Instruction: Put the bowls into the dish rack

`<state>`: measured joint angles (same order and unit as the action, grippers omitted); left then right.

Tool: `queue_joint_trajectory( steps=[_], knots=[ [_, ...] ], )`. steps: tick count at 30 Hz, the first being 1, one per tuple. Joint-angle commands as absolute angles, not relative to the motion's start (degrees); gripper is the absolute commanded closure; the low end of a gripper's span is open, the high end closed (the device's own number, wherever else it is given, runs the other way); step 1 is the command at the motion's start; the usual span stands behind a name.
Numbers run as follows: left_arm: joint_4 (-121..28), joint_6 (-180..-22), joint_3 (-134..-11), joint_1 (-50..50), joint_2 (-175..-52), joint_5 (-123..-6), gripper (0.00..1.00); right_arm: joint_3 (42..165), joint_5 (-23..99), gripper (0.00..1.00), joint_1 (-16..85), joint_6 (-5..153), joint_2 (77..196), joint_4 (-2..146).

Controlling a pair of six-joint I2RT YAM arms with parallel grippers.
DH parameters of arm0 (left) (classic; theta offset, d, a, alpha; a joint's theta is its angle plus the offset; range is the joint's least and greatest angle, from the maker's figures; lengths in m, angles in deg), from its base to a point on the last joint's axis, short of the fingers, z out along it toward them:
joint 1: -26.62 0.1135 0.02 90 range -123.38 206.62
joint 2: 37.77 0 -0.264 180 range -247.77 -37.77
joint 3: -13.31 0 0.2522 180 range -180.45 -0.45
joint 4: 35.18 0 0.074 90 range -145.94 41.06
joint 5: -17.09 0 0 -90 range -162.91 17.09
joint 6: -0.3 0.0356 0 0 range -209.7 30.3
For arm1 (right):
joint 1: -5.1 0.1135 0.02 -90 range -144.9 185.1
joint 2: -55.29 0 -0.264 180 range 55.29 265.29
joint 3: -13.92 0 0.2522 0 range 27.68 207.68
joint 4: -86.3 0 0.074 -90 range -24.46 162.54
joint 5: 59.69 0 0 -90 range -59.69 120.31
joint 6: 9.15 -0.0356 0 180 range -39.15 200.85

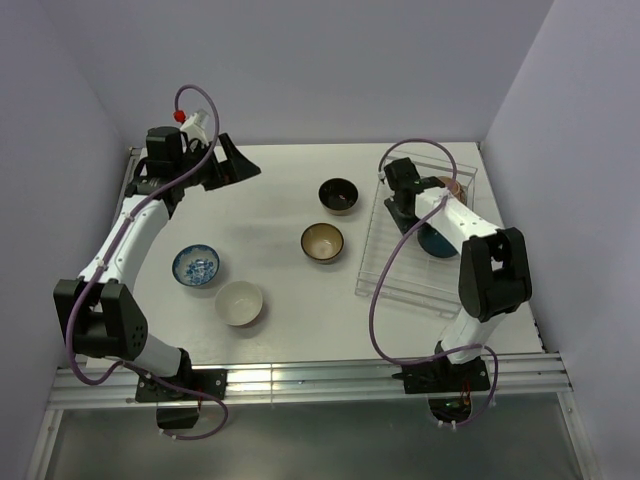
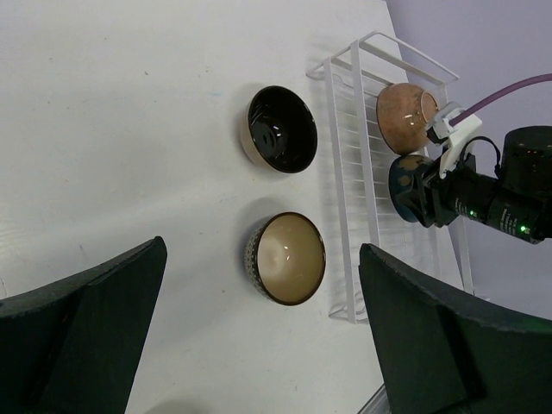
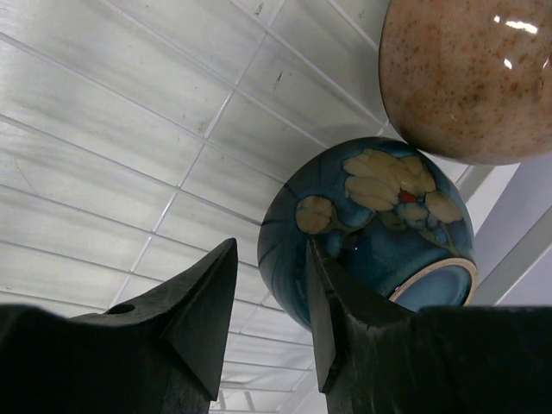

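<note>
"Where have the bowls got to?"
"Two in the dish rack (image 1: 375, 275), at its far end: the dark blue bowl (image 3: 371, 224) tipped on its side, just beside the speckled brown bowl (image 3: 466, 78); on the table (image 1: 280, 200) sit the black bowl (image 1: 338, 195), tan bowl (image 1: 322, 242), patterned bowl (image 1: 197, 266) and cream bowl (image 1: 239, 303)."
"And the arms?"
"The right gripper (image 3: 269, 250) is drawn narrow by the blue one, which is still between its fingers; the left gripper (image 1: 237, 163) is spread wide, empty."

Two bowls (image 2: 404, 116) in rack (image 1: 385, 275), four outside

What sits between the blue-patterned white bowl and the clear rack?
A tan-inside bowl sits between the blue-patterned bowl and the rack, as the top view shows.
</note>
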<state>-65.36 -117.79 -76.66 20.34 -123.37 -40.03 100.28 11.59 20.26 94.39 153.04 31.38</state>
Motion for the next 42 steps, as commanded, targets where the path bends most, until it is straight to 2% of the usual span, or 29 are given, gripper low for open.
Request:
queue_joint_trajectory(
  steps=[1, 4, 10, 13, 14, 16, 23, 28, 31, 36, 42],
  knots=[
    [-61.6, -116.6, -75.9, 20.5, -120.6, -39.5, 0.01, 102.0, 10.2, 0.54, 18.2, 97.3, 152.5, 32.0],
    [-60.1, -116.2, -74.7, 20.5, -120.5, -39.1, 0.0, 103.6, 11.1, 0.52, 18.0, 98.0, 152.2, 31.3],
    [-61.5, -109.8, -75.1, 20.4, -120.6, -37.3, 0.01, 111.9, 18.4, 0.36, 18.2, 97.0, 148.9, 27.1],
    [-64.4, -106.6, -76.5, 19.9, -121.1, -37.6, 0.01, 116.5, 22.4, 0.17, 18.2, 96.0, 145.8, 25.9],
    [-65.2, -105.8, -76.9, 19.8, -121.3, -37.6, 0.0, 116.9, 23.3, 0.06, 18.2, 95.4, 143.7, 26.0],
    [-67.6, -103.0, -78.0, 19.2, -121.6, -38.2, 0.01, 117.2, 24.8, 0.0, 18.1, 95.0, 141.6, 26.8],
    [-70.6, -97.9, -82.2, 11.8, -126.4, -45.0, 0.05, 115.6, 31.4, 0.0, 18.2, 93.2, 133.3, 27.7],
    [-70.2, -101.9, -90.9, 5.6, -138.5, -54.0, 0.12, 110.9, 31.2, 0.0, 18.1, 89.6, 128.6, 30.7],
    [-68.4, -104.9, -96.5, 3.4, -146.2, -57.1, 0.12, 107.8, 33.4, 0.0, 17.9, 88.6, 125.6, 32.5],
    [-66.8, -108.7, -106.7, 1.8, -158.5, -56.8, 0.11, 104.8, 33.2, 0.0, 17.8, 87.0, 123.1, 33.9],
    [-61.6, -111.4, -110.9, -1.1, -167.5, -58.0, 0.12, 101.8, 32.7, 0.0, 15.7, 86.3, 122.2, 33.4]
  ],
)
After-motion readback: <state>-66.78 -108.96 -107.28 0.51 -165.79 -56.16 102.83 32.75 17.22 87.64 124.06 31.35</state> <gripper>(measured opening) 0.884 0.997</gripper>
